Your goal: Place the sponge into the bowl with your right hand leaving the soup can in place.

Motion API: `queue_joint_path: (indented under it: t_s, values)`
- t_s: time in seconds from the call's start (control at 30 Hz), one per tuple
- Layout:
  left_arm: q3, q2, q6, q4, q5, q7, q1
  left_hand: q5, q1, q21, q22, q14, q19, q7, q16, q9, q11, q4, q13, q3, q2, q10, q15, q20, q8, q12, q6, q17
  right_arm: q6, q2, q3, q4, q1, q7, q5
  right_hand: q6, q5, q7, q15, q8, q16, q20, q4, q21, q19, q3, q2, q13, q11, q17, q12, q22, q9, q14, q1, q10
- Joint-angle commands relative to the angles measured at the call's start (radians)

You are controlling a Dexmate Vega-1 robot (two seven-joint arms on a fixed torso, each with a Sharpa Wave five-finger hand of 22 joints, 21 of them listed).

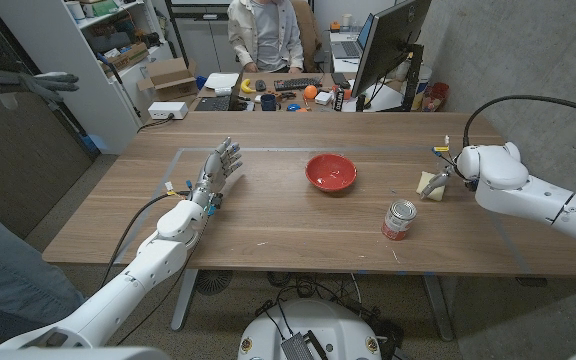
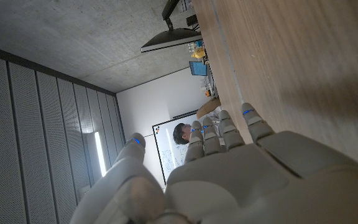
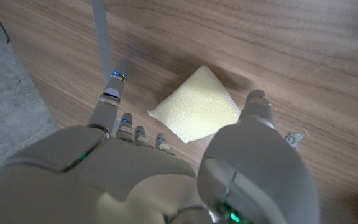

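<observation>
The pale yellow sponge (image 1: 430,183) sits tilted near the table's right side, well to the right of the red bowl (image 1: 330,172). My right hand (image 1: 450,167) hovers open just over it. In the right wrist view, the thumb (image 3: 257,107) and the curled fingers (image 3: 135,127) of my right hand (image 3: 154,174) straddle the sponge (image 3: 194,102) at opposite edges, while one finger stretches out past it. The soup can (image 1: 399,220) stands upright in front of the bowl, to its right, clear of the hand. My left hand (image 1: 214,176) waits at the table's left with its fingers spread, holding nothing.
Grey tape lines (image 1: 268,149) mark a rectangle on the wooden table (image 1: 288,225). A person (image 1: 265,35) sits at a cluttered desk behind, beside a monitor (image 1: 388,40). Another person's gloved hand (image 1: 23,80) reaches in at the far left.
</observation>
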Motion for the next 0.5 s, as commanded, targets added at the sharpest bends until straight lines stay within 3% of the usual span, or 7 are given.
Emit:
queue_joint_path:
  t_s: [0.03, 0.2, 0.27, 0.37, 0.4, 0.5]
  values:
    - [0.003, -0.009, -0.004, 0.010, -0.001, -0.002, -0.006, 0.003, -0.002, 0.004, 0.003, 0.004, -0.003, -0.001, 0.008, 0.004, -0.007, -0.004, 0.005, 0.002, 0.012, 0.001, 0.002, 0.010, 0.005, 0.002, 0.012, 0.006, -0.009, 0.030, -0.034, 0.059, 0.022, 0.024, -0.017, -0.171, 0.009, -0.004, 0.003, 0.010, 0.007, -0.003, -0.001, -0.001, 0.016, -0.007, 0.002, -0.001, -0.003, 0.003, 0.007, -0.001, 0.001, 0.014, 0.013, -0.074]
    - [0.007, -0.015, -0.001, 0.017, -0.006, -0.009, -0.011, 0.003, -0.002, 0.004, 0.003, 0.004, -0.003, 0.000, 0.008, 0.004, -0.008, -0.004, 0.006, 0.001, 0.013, 0.001, 0.002, 0.010, 0.004, 0.002, 0.012, 0.006, -0.026, 0.041, -0.043, 0.067, 0.015, 0.006, -0.029, -0.141, 0.015, -0.020, -0.003, 0.016, 0.023, -0.005, -0.002, 0.001, 0.055, -0.010, 0.018, 0.000, -0.019, 0.004, 0.014, 0.000, 0.000, 0.066, 0.034, -0.051]
    - [0.008, -0.014, -0.001, 0.018, -0.001, -0.004, -0.012, 0.003, -0.002, 0.004, 0.003, 0.004, -0.003, -0.001, 0.008, 0.004, -0.008, -0.004, 0.006, 0.001, 0.013, 0.000, 0.003, 0.010, 0.004, 0.002, 0.012, 0.006, -0.032, 0.048, -0.071, 0.080, 0.039, 0.050, -0.060, -0.110, 0.019, -0.032, 0.000, 0.023, 0.028, -0.006, -0.004, 0.005, 0.084, -0.011, 0.026, 0.002, -0.036, 0.004, 0.019, 0.000, 0.000, 0.090, 0.050, -0.036]
    - [0.008, -0.014, -0.002, 0.021, -0.002, -0.006, -0.012, 0.003, -0.002, 0.004, 0.003, 0.004, -0.004, -0.001, 0.008, 0.004, -0.007, -0.004, 0.006, 0.001, 0.013, -0.001, 0.003, 0.011, 0.004, 0.002, 0.013, 0.006, -0.046, 0.051, -0.074, 0.077, 0.033, 0.037, -0.070, -0.073, 0.023, -0.052, -0.020, 0.029, 0.035, -0.008, -0.006, 0.009, 0.126, -0.011, 0.039, 0.007, -0.067, 0.005, 0.027, 0.000, 0.001, 0.122, 0.073, -0.011]
    - [0.008, -0.014, 0.000, 0.021, -0.001, -0.006, -0.013, 0.003, -0.002, 0.004, 0.003, 0.004, -0.003, 0.000, 0.008, 0.004, -0.007, -0.004, 0.006, 0.001, 0.013, -0.001, 0.002, 0.011, 0.004, 0.002, 0.013, 0.006, -0.061, 0.055, -0.079, 0.076, 0.032, 0.033, -0.085, -0.034, 0.025, -0.071, -0.030, 0.040, 0.038, -0.007, -0.007, 0.011, 0.150, -0.010, 0.046, 0.011, -0.080, 0.007, 0.034, 0.000, 0.002, 0.137, 0.088, 0.007]
    - [0.008, -0.014, 0.006, 0.023, -0.006, -0.005, -0.013, 0.003, -0.003, 0.004, 0.003, 0.004, -0.004, 0.000, 0.008, 0.004, -0.008, -0.005, 0.006, 0.001, 0.013, -0.002, 0.002, 0.011, 0.004, 0.001, 0.013, 0.006, -0.074, 0.054, -0.075, 0.066, 0.017, 0.002, -0.094, 0.032, 0.028, -0.086, -0.061, 0.053, 0.058, -0.007, -0.009, 0.013, 0.200, -0.008, 0.064, 0.019, -0.100, 0.011, 0.054, -0.001, 0.005, 0.200, 0.120, 0.062]
